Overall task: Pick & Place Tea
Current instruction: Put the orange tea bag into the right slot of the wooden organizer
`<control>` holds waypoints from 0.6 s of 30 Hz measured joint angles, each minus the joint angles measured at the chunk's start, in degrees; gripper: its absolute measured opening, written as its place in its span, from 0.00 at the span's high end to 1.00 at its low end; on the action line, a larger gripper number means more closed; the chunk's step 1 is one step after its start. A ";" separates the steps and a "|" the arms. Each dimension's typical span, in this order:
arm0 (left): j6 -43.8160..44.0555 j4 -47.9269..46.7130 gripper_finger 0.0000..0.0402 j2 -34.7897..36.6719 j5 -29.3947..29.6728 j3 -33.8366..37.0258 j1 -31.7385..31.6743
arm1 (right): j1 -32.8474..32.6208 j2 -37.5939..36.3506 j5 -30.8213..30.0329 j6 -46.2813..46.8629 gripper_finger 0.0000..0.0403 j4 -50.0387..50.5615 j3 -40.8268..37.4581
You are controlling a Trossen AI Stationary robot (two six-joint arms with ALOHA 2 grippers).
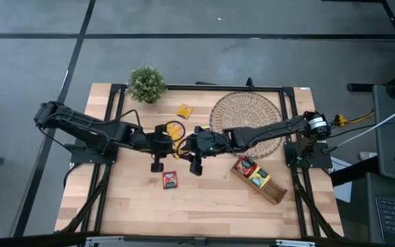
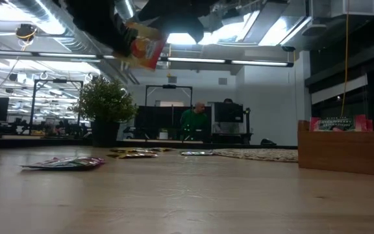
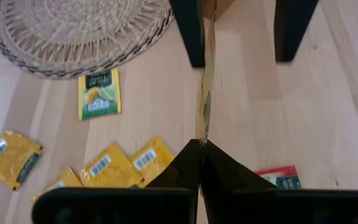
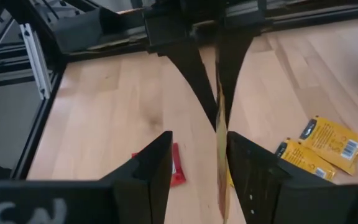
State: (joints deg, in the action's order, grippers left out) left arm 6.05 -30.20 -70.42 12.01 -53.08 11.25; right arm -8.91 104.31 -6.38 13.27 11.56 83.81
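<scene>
Your left gripper [image 3: 201, 146] pinches the yellow flat tea sachet [image 3: 205, 93] tight while your right gripper [image 4: 197, 158] stands open around it, so close that one next.

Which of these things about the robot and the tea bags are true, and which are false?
1. The left tool is shut on a yellow tea bag held up in the air. True.
2. The right tool is squeezed shut on it too. False: its jaws stand open either side of the bag.
3. A red tea bag lies on the table. True.
4. The wooden tray is empty. False: it holds tea bags.
5. The little plant sits on the woven mat. False: it stands apart, at a table corner.
</scene>
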 joint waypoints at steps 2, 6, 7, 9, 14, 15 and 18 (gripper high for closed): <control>-0.62 -0.02 0.99 -0.71 -0.12 -0.85 0.00 | 0.00 0.00 0.03 -0.08 0.62 -0.27 0.00; -1.26 -0.04 0.99 -2.21 -0.32 -2.08 0.00 | 0.00 0.02 0.03 -0.30 0.64 -0.37 0.00; -1.39 0.09 0.99 -2.55 -0.60 -2.29 0.00 | 0.00 0.00 0.03 -0.36 0.66 -0.73 0.00; -1.49 0.00 0.99 -3.25 -0.73 -2.65 0.00 | 0.00 0.01 0.03 -0.50 0.69 -1.69 0.00; -1.87 0.41 0.99 -3.88 -0.88 -3.12 0.00 | 0.01 0.02 0.01 -0.47 0.81 -2.48 0.00; -1.89 0.51 0.99 -3.88 -0.88 -3.12 0.00 | 0.02 0.02 0.01 -0.38 0.84 -2.56 0.00; -1.91 0.88 0.99 -3.88 -0.86 -3.12 0.00 | 0.00 0.02 0.01 -0.30 0.93 -2.60 0.00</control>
State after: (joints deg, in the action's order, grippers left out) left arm 4.14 -29.31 -74.30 11.16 -56.21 11.25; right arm -8.91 104.33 -6.37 12.97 8.96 83.81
